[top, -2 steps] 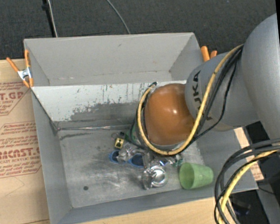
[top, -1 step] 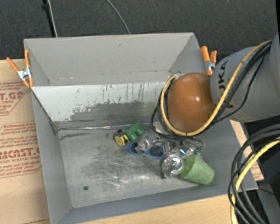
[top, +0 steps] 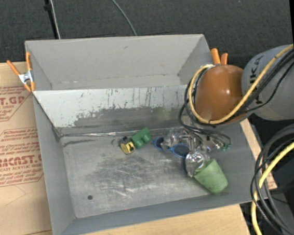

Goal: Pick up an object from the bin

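Grey bin (top: 53, 166): green cup (top: 212, 178) lies near arm's wrist (top: 217, 94).

Grey sheet-metal bin (top: 93, 198), matt, floor scuffed and scratched pale, back wall streaked with worn patches. Green cup (top: 213, 178) matt, soft-looking, perhaps foam or plastic. Clear lump (top: 194, 161) touching it, glossy and glinting. Green block (top: 142, 137) and yellow piece (top: 127, 146) smooth, plastic-looking. Orange cover (top: 217, 94) glossy, smooth.
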Motion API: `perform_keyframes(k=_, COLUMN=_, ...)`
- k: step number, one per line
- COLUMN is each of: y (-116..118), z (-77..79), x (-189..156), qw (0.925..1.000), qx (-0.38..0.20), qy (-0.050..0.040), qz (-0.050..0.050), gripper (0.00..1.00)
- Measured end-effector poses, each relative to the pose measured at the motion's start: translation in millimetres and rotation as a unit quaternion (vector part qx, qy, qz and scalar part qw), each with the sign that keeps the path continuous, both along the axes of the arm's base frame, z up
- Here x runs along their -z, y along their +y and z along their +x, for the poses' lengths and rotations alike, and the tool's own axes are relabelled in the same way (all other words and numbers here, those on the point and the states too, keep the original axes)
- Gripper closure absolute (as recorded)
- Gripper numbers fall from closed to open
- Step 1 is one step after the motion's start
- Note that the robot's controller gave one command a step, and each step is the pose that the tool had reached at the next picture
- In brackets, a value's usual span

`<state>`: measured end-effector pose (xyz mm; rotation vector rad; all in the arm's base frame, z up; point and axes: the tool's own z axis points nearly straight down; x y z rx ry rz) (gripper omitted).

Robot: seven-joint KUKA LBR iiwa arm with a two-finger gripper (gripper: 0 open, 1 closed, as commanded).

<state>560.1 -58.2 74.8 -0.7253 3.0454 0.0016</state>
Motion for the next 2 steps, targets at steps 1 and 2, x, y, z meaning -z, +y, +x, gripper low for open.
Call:
perform_keyframes(k=1, y=2.5, z=4.1, x=-3.9, qw=1.0000, qx=-0.002, qy=-0.0078, qz=0.001, gripper=1.00)
perform_keyframes(k=2, y=-1.1, z=-2.4, x=0.5, qw=1.0000, qx=-0.001, qy=0.0046, qz=-0.002, gripper=0.00)
